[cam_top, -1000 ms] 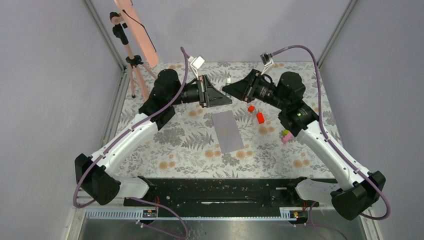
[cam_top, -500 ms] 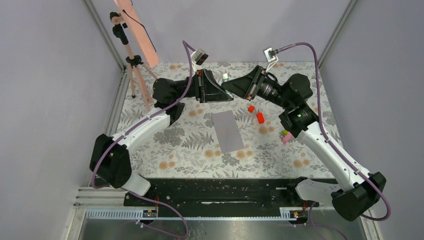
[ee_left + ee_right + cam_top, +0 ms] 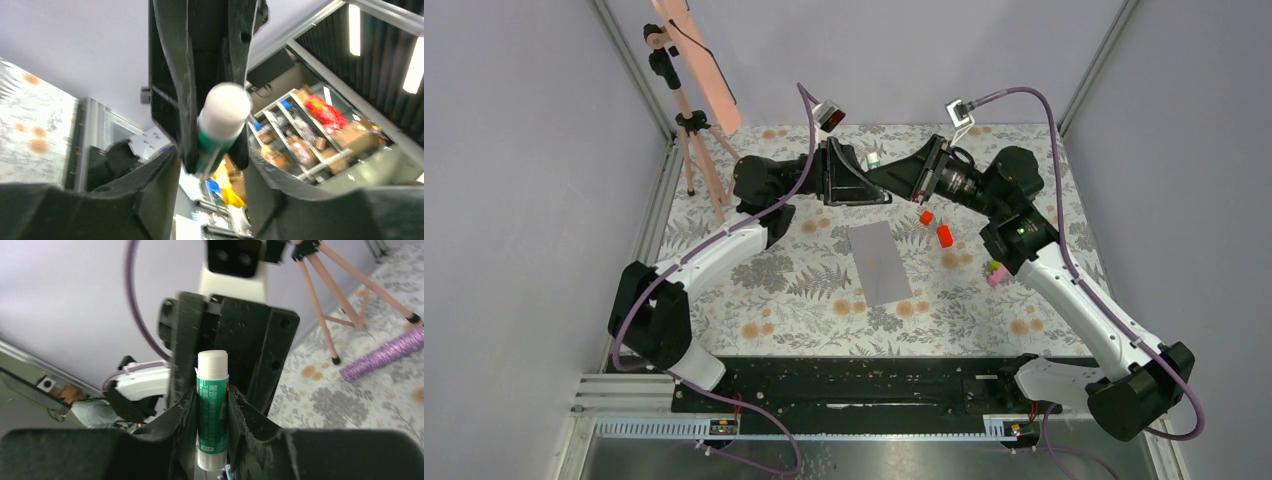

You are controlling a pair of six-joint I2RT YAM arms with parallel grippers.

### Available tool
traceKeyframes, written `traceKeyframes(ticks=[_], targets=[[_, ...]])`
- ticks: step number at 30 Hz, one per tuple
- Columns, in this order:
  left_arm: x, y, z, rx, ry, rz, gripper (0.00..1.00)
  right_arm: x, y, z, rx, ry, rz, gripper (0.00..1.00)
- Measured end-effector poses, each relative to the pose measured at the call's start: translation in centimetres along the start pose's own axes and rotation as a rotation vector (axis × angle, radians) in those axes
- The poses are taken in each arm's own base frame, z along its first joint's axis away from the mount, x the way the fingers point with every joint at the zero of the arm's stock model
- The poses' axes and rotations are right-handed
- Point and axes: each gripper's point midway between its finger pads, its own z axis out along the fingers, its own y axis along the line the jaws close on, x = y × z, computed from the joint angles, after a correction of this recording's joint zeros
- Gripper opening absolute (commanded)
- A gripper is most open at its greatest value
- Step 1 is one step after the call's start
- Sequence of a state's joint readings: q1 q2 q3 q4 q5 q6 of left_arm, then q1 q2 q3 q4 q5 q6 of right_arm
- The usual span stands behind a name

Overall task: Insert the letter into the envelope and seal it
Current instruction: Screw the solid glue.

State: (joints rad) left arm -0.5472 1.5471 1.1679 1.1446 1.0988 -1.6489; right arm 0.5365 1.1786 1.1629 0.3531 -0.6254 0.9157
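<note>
The grey-lilac envelope (image 3: pixel 879 262) lies flat mid-table. The letter is hidden. Above the table's back, my two grippers meet tip to tip. My right gripper (image 3: pixel 886 172) (image 3: pixel 211 395) is shut on a green-and-white glue stick (image 3: pixel 212 410) (image 3: pixel 874 158), which stands upright between its fingers. My left gripper (image 3: pixel 864 180) (image 3: pixel 212 160) faces it with its jaws apart. The stick's white end (image 3: pixel 224 107) points toward the left wrist camera, with a gap between it and each left finger.
Two small red pieces (image 3: pixel 927 216) (image 3: pixel 944 236) lie right of the envelope. A pink-and-green piece (image 3: pixel 997 269) sits further right. A tripod (image 3: pixel 692 125) with a pink board stands at back left. A purple glitter roll (image 3: pixel 385 352) lies on the floral cloth.
The left arm raised its gripper a little, still beside the right gripper. The left jaws have widened. The right gripper shifted slightly left, still holding the glue stick.
</note>
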Motion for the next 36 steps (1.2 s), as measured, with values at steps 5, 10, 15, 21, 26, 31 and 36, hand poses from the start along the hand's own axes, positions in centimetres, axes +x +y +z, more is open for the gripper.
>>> traceKeyframes(ticks=[5,10,15,21,26,31,36], targets=[[-0.3,1.9,-0.3,-0.169,-0.045,-0.008,0.69,1.2,-3.3,-0.2,0.138,0.042,-0.016,0.00],[-0.4,3.8,-1.3,-0.390,-0.087,0.069,0.73,1.9,-5.4,-0.7,0.260,0.073,-0.009,0.00],[-0.2,5.1,-2.2,-0.608,-0.072,0.204,0.73,2.3,-7.1,-1.2,0.364,0.090,0.014,0.00],[0.8,6.0,-3.7,-0.750,-0.047,0.277,0.71,3.5,-10.9,-2.6,0.544,0.113,0.046,0.00],[1.6,6.8,-4.0,-0.793,-0.024,0.286,0.69,3.8,-11.8,-3.3,0.599,0.118,0.047,0.00],[1.9,6.7,-3.7,-0.789,-0.009,0.294,0.69,3.8,-12.1,-3.5,0.612,0.116,0.043,0.00],[1.7,6.7,-3.3,-0.788,-0.004,0.289,0.67,3.5,-12.1,-3.5,0.619,0.104,0.037,0.00]])
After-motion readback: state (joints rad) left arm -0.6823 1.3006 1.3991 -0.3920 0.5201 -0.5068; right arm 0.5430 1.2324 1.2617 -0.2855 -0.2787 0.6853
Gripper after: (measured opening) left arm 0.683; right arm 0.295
